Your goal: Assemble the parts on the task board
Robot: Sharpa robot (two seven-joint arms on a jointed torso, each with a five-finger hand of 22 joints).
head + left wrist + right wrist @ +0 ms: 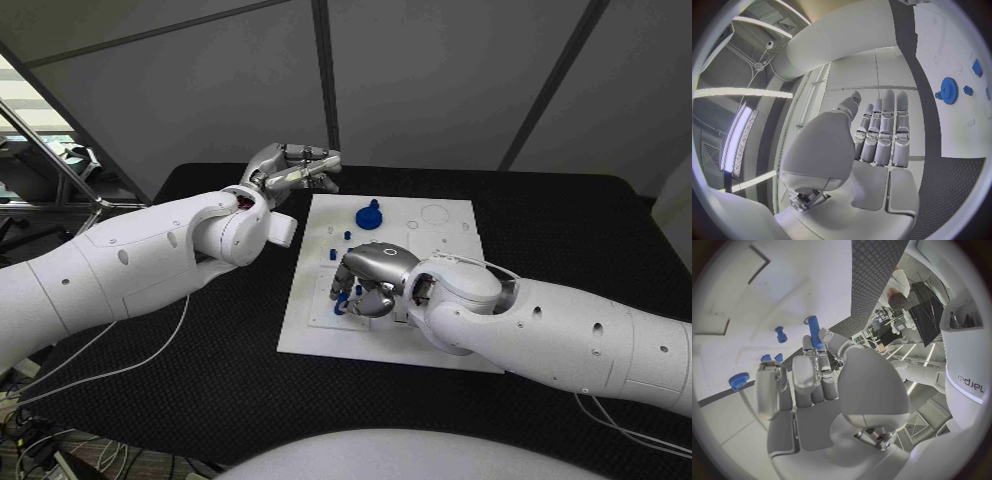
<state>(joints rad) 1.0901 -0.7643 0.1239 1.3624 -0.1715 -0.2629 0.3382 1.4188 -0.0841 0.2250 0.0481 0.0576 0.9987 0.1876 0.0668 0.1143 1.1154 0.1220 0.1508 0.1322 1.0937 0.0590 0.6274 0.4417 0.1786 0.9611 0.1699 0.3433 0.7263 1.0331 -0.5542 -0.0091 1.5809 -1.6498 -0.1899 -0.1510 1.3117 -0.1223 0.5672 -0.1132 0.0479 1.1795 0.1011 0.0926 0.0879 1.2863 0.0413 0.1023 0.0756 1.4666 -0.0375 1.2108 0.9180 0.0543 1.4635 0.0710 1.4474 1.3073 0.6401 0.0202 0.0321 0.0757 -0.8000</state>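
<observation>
We judged the step in hand to be the picking or seating of one small part on the board point(440, 235): the right hand point(372, 280) lay low over the board's left-middle, among the small blue pieces. In the right wrist view a blue peg point(814, 332) stood up at the tips of that hand's fingers point(809, 371), seemingly pinched between a finger and the thumb, though we could not see the contact cleanly; we took it as held. Other fingers were curled rather than extended, so the hand was partly closed around the pinch. Near it we noted a short blue pin point(781, 334) standing on the white plate, apart from the fingers. The blue gear point(369, 214) sat further up the board, well apart from the right hand, with empty round holes to its right. The left hand point(293, 167) hovered off the board's far left corner, over the black table point(577, 215), fingers straight, close together, holding nothing. The next move, as we judged it, called for lifting the peg upright and lining it over its hole before pressing; a tilted peg could jam or slip from so light a pinch.
</observation>
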